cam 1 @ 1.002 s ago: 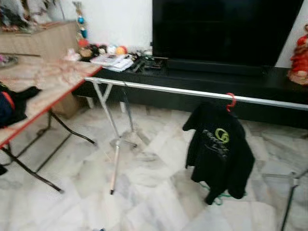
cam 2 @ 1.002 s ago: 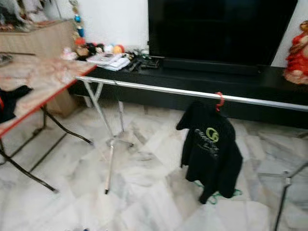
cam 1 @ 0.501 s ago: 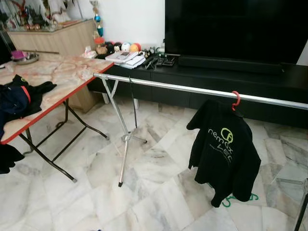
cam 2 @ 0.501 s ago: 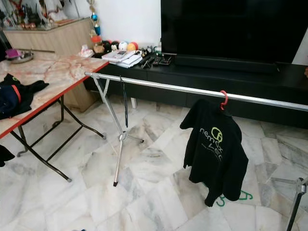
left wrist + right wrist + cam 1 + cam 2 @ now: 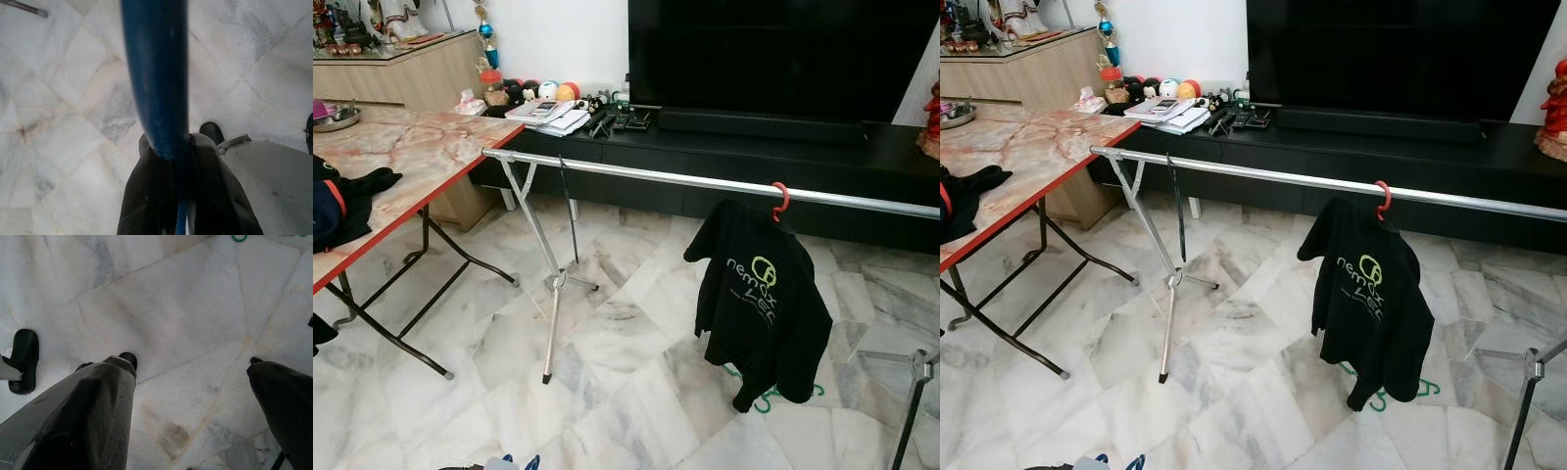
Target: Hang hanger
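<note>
While on rail (image 5: 705,182), jacketed hanger (image 5: 781,202).

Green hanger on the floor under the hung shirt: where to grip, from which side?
Probably the exposed loop of the green hanger, from above: it lies flat on the floor, and the black shirt hides the rest.

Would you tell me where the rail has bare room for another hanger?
The rail is bare from the dark strap near its left end to the red hook holding the black shirt, and again right of that hook. The left gripper holds a blue hanger.
</note>
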`<state>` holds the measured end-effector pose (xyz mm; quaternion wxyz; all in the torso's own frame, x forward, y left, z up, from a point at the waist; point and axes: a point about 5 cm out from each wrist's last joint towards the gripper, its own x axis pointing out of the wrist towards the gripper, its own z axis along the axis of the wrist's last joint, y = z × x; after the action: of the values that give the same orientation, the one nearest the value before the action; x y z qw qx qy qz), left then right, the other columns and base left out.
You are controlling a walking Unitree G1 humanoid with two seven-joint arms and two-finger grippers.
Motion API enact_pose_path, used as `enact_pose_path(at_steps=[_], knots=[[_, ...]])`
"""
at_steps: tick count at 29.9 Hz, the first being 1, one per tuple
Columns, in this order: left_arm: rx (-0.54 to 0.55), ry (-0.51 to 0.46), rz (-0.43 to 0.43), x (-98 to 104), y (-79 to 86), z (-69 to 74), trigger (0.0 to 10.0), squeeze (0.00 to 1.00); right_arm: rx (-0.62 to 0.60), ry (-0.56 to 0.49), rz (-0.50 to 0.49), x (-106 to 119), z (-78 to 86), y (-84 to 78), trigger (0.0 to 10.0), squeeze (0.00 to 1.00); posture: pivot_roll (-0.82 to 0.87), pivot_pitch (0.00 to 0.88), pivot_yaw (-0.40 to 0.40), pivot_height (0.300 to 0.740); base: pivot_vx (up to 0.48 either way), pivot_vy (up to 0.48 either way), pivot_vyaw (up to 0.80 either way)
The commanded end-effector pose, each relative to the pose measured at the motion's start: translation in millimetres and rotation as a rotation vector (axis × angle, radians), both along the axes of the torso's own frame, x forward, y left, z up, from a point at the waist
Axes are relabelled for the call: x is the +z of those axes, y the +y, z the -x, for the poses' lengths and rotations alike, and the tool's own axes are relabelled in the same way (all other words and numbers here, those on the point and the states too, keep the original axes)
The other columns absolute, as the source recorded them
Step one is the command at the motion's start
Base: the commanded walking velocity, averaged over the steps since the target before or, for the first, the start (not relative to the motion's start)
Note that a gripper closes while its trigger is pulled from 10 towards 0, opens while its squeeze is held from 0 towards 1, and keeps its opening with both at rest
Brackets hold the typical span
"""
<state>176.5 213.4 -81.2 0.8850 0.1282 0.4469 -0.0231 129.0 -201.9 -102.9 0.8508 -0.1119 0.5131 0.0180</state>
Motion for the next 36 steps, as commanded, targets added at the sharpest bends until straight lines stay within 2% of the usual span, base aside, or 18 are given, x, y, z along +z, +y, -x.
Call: enact_pose_path(at_steps=[1,8,14,22,36], knots=[[-0.006,0.002,0.001,0.7,-0.1,-1.8,10.0,0.0,-0.021,-0.005,-0.008,0.1,-1.4,1.8,10.0,0.0,0.02,0.038,0.045,0.74,0.274,0.0,-0.59],[-0.022,0.011,0.007,-1.1,-5.1,0.0,10.0,0.0,-0.015,0.007,0.005,-1.3,3.0,1.7,10.0,0.0,0.0,0.031,0.051,0.74,0.281,0.0,-0.67],[-0.032,0.008,0.013,-0.6,-9.2,-3.0,10.0,0.0,-0.013,0.008,0.012,-0.6,0.5,0.9,10.0,0.0,0.0,0.019,0.053,0.74,0.291,0.0,0.0],[-0.046,-0.001,0.014,1.6,-12.0,-8.8,10.0,0.0,0.0,-0.017,0.008,2.9,-10.9,3.0,10.0,0.0,0.0,0.0,0.054,0.74,0.298,0.0,0.0],[-0.043,0.003,0.017,0.9,-11.6,-7.1,10.0,0.0,0.003,-0.01,0.007,2.5,-10.2,3.4,10.0,0.0,0.0,0.002,0.051,0.74,0.309,0.0,0.0]])
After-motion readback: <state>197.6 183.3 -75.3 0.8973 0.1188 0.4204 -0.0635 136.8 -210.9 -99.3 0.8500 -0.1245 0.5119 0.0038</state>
